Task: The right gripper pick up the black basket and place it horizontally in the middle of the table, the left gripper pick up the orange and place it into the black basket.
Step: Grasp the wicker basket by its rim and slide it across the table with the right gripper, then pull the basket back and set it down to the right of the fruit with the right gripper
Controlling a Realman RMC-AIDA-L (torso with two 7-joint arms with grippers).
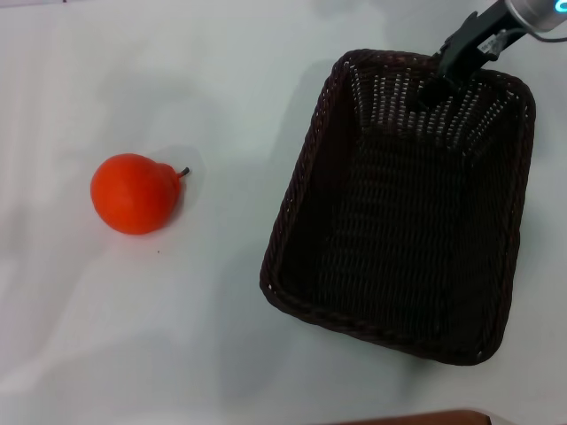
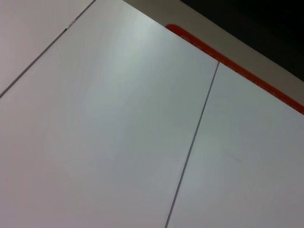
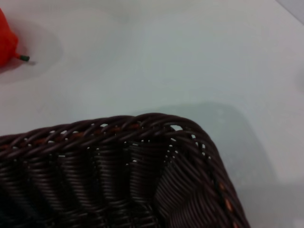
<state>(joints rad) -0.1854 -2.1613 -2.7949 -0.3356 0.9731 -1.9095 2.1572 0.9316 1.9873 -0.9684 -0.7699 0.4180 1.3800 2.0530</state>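
- Up on the head view, my right end effector [image 1: 440, 78] is reaching down at the far rim of the black basket [image 1: 403, 208]. I can't tell if it's clenched on the braid or released. The basket sits on the right side of the white tabletop [image 1: 213, 336], long side running away from me, so I'd say the turn to horizontal isn't done. The orange [image 1: 135, 193] sits well apart on the left, stem pointing toward the basket.
- Over on the left wrist view, just bare glossy surface with thin seams and an orange-red edge strip [image 2: 237, 69]. The left end effector isn't visible anywhere, so that arm looks parked.
- Right wrist view: a corner of the basket, braided rim over sloping openwork sides, dark stiff-looking weave. The orange peeks in at the edge.
- My take: pinch the rim squarely, wall between the fingers, lift level so the weave doesn't flex or twist, then rotate before setting down mid-tabletop.
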